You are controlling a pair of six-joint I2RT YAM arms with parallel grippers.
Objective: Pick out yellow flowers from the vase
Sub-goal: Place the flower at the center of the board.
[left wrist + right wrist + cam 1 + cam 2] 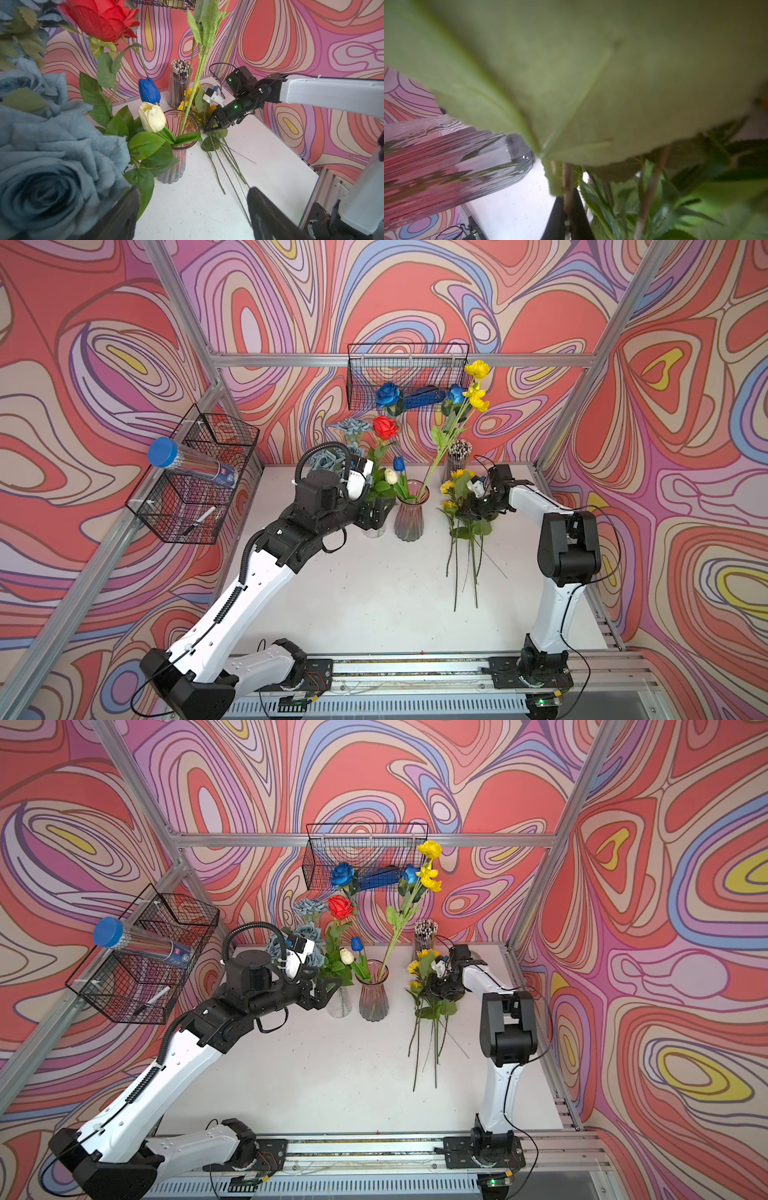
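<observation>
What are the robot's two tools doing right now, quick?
Left tool: open, nothing between its fingers.
Right tool: closed on a stem of the yellow flowers lying on the table.

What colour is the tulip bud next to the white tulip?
Deep blue. The blue tulip shows best in the left wrist view, beside the white tulip.
</observation>
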